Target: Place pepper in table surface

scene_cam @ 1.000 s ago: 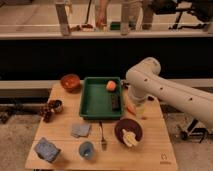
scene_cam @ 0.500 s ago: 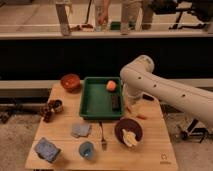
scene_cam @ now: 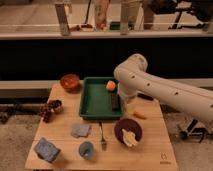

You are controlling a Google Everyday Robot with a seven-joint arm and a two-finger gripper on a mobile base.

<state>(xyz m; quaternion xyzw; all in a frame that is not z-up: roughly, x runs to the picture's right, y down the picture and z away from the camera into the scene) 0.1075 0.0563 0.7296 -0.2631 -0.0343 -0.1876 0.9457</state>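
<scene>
Arm move: swung leftward against a second ago, elbow drawn in from the table's right side toward the tray; further leftward shift in the last half-second.
Arm (scene_cam: 165, 92): white, thick, entering from the right edge, bent at a rounded elbow behind the tray's right rear corner.
Gripper (scene_cam: 116, 102): dark, hanging low over the tray's right wall, left of the pepper and apart from it; released or clenched, cannot tell.
Pepper (scene_cam: 140, 115): orange-red, slim, lying flat on the table just right of the tray's front right corner, up and right of the dark bowl; free of the gripper; same spot as half a second ago.
Table (scene_cam: 152, 150): light wood, bearing every item.
Tray (scene_cam: 94, 100): green, rectangular, at the table's rear middle.
Fruit (scene_cam: 110, 85): round, orange, inside the tray near its rear right corner.
Orange bowl (scene_cam: 70, 81): rear left, just beside the tray's left rear corner.
Dark bowl (scene_cam: 121, 126): in front of the tray's right end, holding something pale yellow.
Fork (scene_cam: 102, 139): just left of the dark bowl, lying front to back.
Cloth (scene_cam: 80, 130): grey-blue, in front of the tray's left end.
Cup (scene_cam: 86, 149): blue, near the front edge, in front of the cloth.
Block (scene_cam: 46, 149): blue, at the front left corner.
Cluster (scene_cam: 46, 111): dark, lumpy, at the left edge.
</scene>
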